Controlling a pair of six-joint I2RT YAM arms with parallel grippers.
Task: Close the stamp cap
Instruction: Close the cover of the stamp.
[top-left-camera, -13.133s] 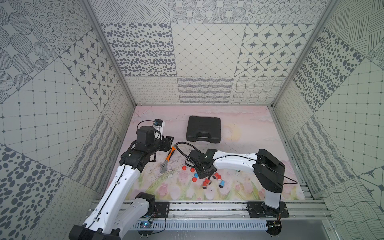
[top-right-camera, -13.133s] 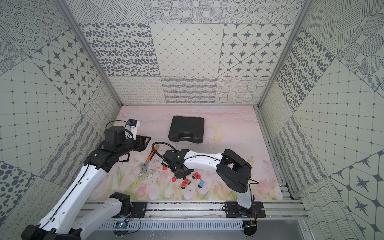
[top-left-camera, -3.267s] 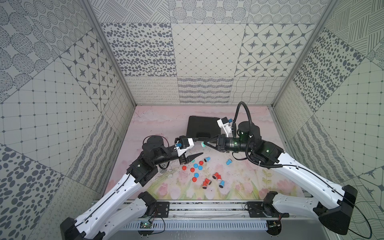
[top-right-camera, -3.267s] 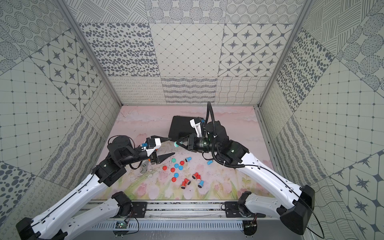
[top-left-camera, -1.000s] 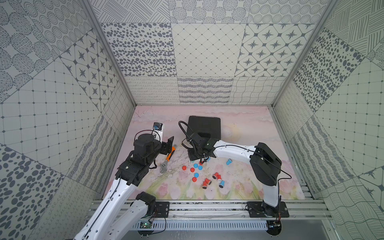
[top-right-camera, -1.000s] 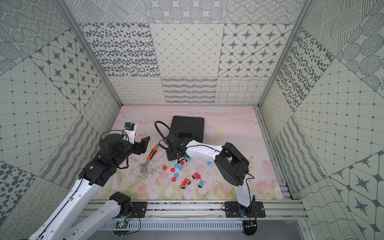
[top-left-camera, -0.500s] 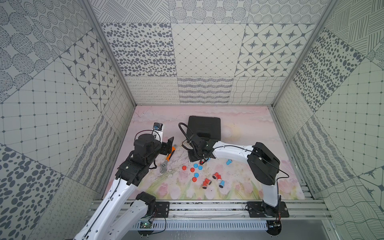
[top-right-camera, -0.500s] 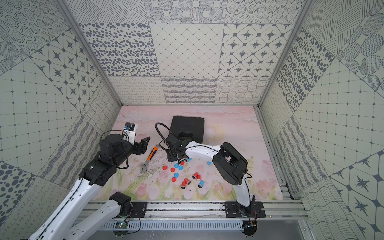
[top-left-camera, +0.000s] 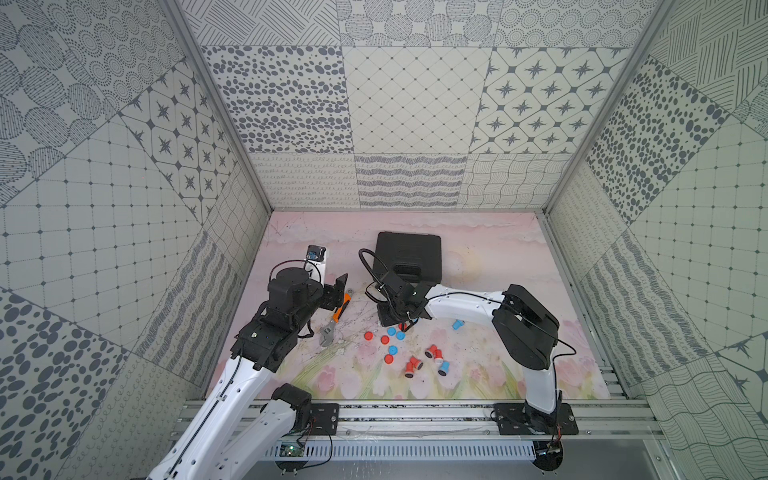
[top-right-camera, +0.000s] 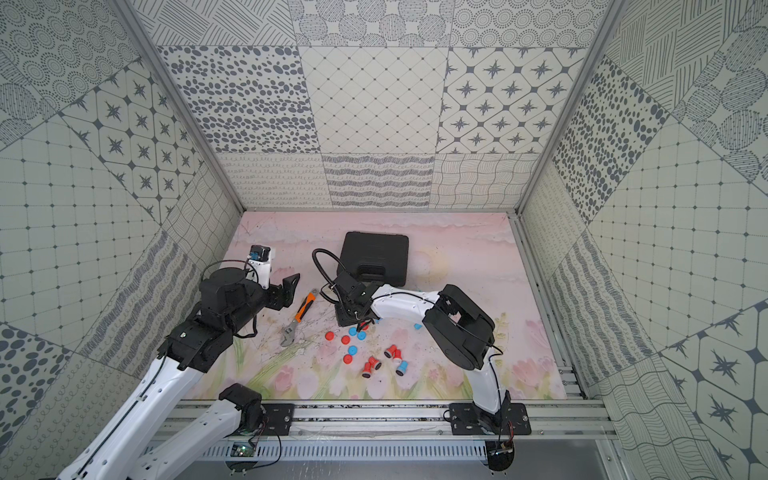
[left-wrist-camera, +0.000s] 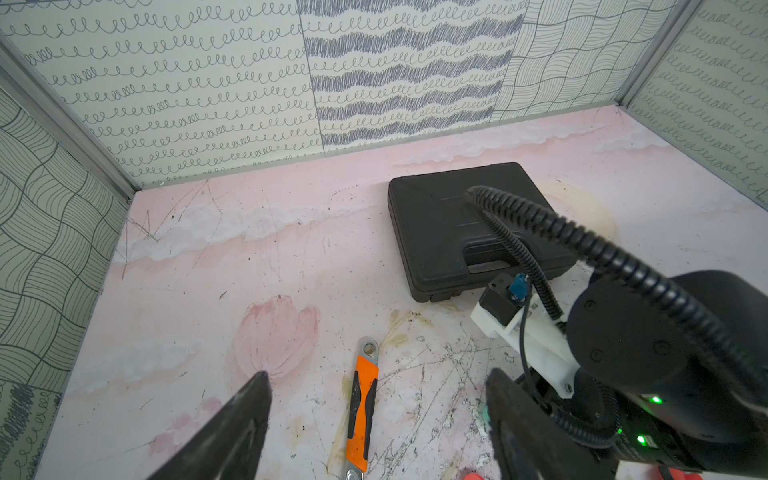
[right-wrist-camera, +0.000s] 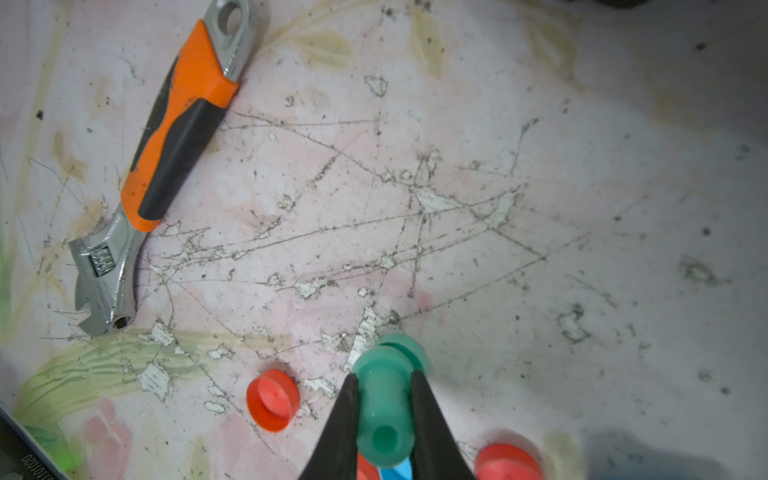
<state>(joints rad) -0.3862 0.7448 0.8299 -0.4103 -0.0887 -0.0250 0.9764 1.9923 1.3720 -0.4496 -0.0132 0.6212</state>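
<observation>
Wrench (top-left-camera: 334, 320) left of loose caps (top-left-camera: 385, 340); case (top-left-camera: 409, 253) behind them; stamps (top-left-camera: 412, 368) in front, toward rail.

The left arm (top-left-camera: 239, 384) rises from its base and bends forward at the elbow, and the left gripper (left-wrist-camera: 378, 380) hangs in the air with its 2 fingers spread wide and nothing between them. The right arm (top-left-camera: 463, 305) folds sharply at the elbow and stretches low toward the middle. The right gripper (right-wrist-camera: 383, 376) points down, its 2 fingers clamped on a green stamp (right-wrist-camera: 384, 415).
</observation>
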